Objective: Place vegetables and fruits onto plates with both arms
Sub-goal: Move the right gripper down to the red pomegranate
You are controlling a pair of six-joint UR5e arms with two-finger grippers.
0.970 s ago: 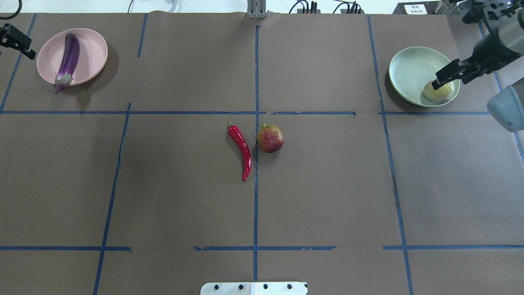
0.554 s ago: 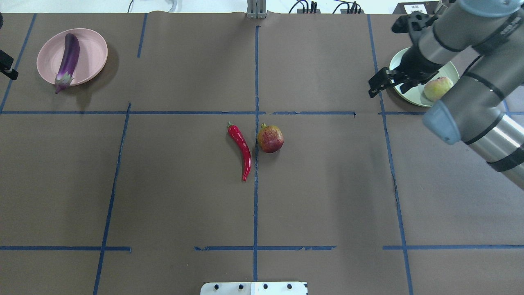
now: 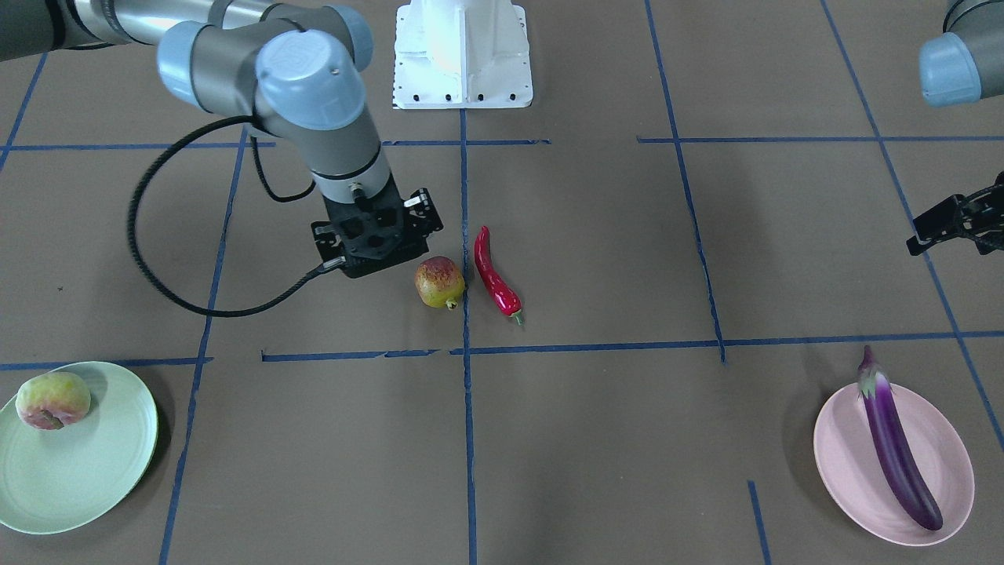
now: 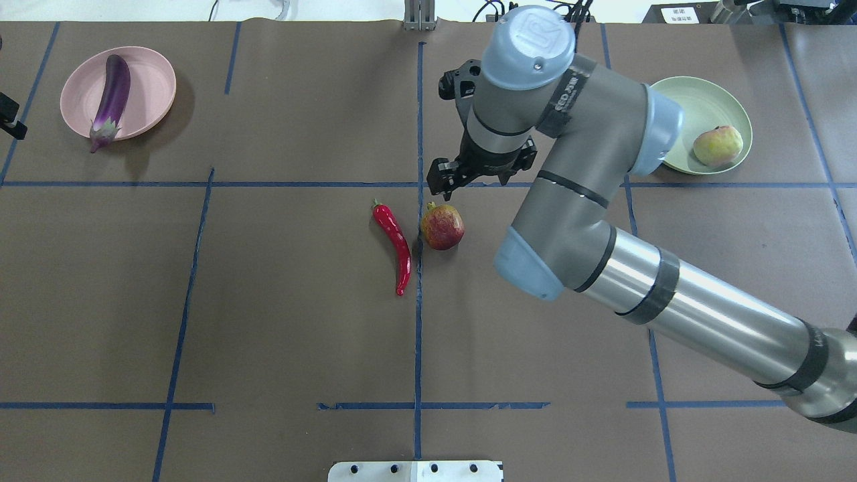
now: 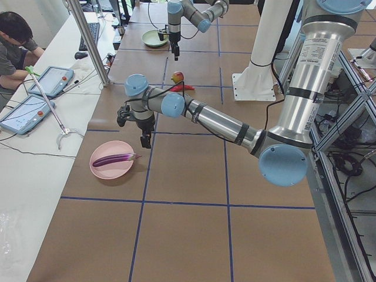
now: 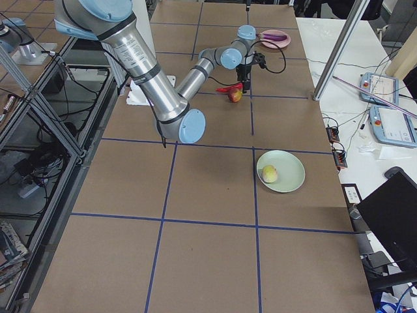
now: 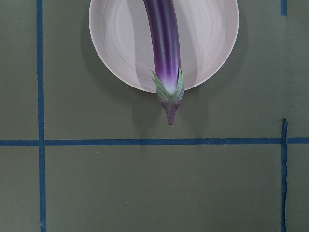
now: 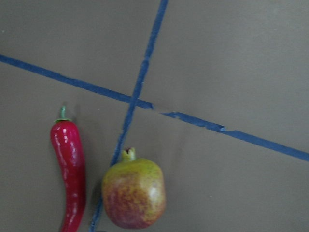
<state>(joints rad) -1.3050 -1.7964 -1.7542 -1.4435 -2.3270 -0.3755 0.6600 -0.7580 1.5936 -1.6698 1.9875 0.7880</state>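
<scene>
Right gripper [image 4: 443, 189], jaws apart and empty, hung at the pomegranate's [image 4: 442, 227] 12 o'clock overhead, likely lining up a pickup; chili [image 4: 396, 244] at its 9. Left gripper [image 3: 941, 227]: can't tell, clear of the eggplant [image 3: 894, 439] on the pink plate [image 3: 843, 443].

Legible marking is confined to a raised "R" emblem on the blue joint cap [image 4: 532, 30] of the right arm [image 4: 669, 294]; lettering on its black band [image 4: 564, 99] and the white label [image 4: 676, 13] beyond the worktop's [image 4: 268, 301] far right corner defy reading.
</scene>
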